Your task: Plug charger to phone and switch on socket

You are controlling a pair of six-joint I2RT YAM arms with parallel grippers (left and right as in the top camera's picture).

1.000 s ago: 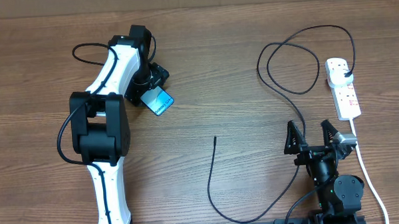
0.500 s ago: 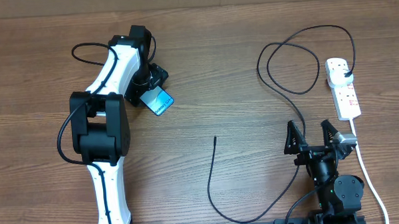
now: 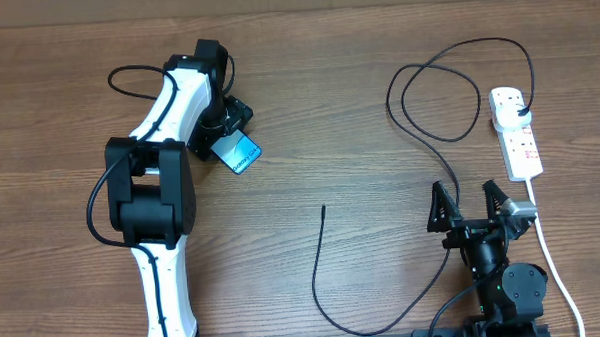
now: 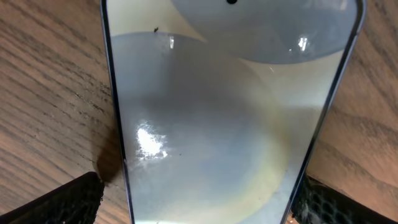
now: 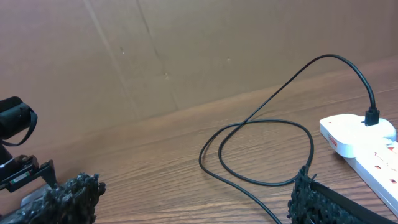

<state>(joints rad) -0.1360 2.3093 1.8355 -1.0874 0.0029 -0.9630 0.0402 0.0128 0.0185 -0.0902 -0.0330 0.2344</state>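
The phone [image 3: 241,154] lies on the wooden table at upper left, cyan screen up. My left gripper [image 3: 228,139] is open and straddles its end. In the left wrist view the phone [image 4: 230,124] fills the frame between the fingers [image 4: 196,202]; the right finger is at its edge and a small gap shows on the left. The charger [image 3: 316,268] is a thin black cable with its free tip mid-table, looping back to a plug in the socket [image 3: 519,141] at far right. My right gripper [image 3: 471,205] is open and empty, and sees the cable loop [image 5: 261,124] and the socket [image 5: 367,140].
The socket's thick white cord [image 3: 551,255] runs down the right edge past the right arm. A brown wall stands behind the table in the right wrist view [image 5: 186,56]. The left arm's own black cable [image 3: 127,74] loops at the upper left.
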